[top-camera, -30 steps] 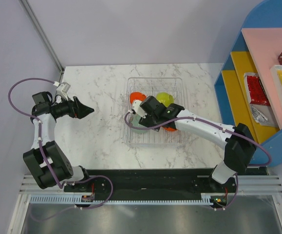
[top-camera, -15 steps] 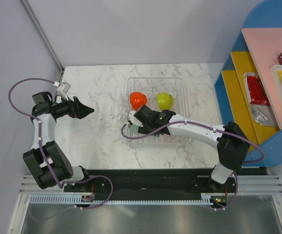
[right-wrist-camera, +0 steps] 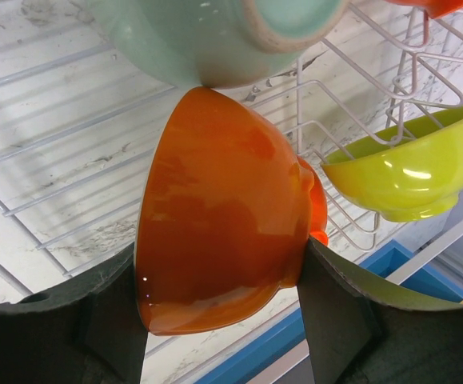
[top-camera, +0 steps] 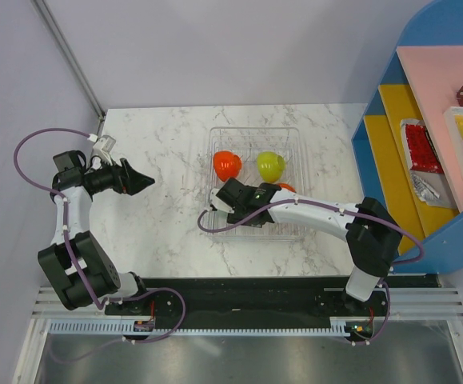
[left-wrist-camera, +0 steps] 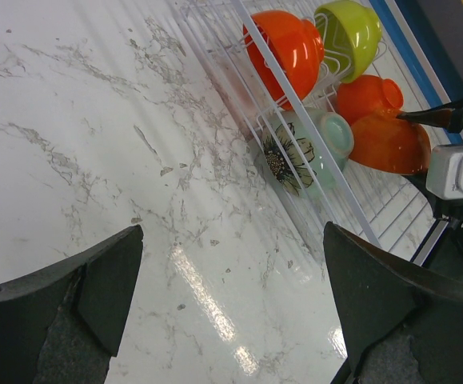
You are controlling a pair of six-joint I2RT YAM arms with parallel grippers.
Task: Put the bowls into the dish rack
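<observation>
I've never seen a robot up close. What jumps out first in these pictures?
The bright colours in the clear rack in the middle of the table: a red-orange bowl and a lime bowl propped on their sides at its back. Nearer, the right gripper is clamped on an orange bowl next to a mint bowl, while the left gripper hangs open over the table's left side.

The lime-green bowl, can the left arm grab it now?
Probably not easily. The left gripper hangs open outside the dish rack, and the orange bowl next to the lime-green bowl stands between them.
</observation>
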